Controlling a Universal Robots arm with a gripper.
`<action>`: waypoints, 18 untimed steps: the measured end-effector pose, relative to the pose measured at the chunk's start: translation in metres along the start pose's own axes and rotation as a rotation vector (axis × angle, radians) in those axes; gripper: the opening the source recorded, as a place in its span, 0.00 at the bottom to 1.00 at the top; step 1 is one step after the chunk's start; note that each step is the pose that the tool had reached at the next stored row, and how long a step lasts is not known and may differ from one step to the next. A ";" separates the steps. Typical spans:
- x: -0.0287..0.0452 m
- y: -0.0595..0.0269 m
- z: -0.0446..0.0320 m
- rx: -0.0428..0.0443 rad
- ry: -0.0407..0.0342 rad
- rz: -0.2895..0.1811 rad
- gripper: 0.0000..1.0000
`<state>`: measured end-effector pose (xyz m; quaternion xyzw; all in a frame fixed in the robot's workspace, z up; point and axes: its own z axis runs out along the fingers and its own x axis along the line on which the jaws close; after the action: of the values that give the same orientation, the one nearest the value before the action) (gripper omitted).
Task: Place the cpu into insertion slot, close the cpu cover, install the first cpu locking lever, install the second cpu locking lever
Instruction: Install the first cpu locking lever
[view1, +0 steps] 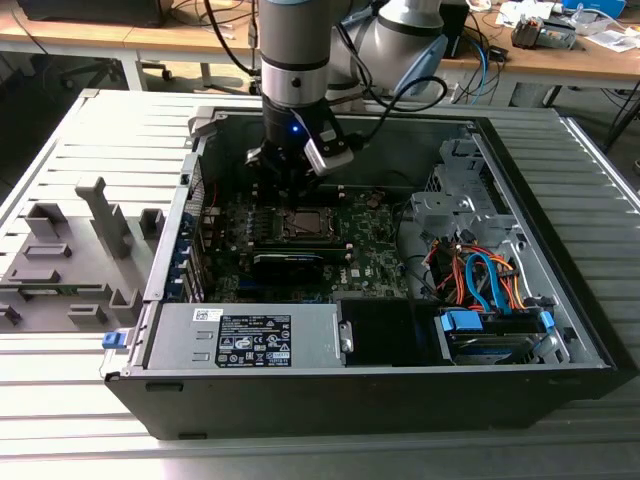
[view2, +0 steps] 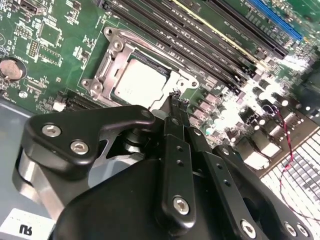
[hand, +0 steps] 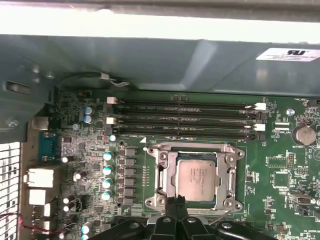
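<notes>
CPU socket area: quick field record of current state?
cpu: seated in the slot, silver top showing
cover: down, framing the cpu
claw: fingertips together at the socket edge, holding nothing
ram slots: not all empty, beside the socket
case: open, lying on its side

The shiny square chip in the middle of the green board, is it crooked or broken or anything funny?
Nothing stands out. The cpu lies flat and square inside the insertion slot, with the cpu cover framing it evenly. No cracks, bends or loose bits show. The claw sits right beside the slot's edge.
</notes>
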<state>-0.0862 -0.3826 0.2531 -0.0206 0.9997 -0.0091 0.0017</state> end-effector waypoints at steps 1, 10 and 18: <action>0.0015 0.0004 -0.0008 0.0001 -0.0009 0.000 0.11; 0.0280 0.0097 -0.0037 0.0007 -0.0133 0.000 0.11; 0.0354 0.0261 -0.0047 0.0002 -0.0169 0.000 0.11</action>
<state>-0.1226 -0.3579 0.2572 -0.0205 0.9997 -0.0091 0.0102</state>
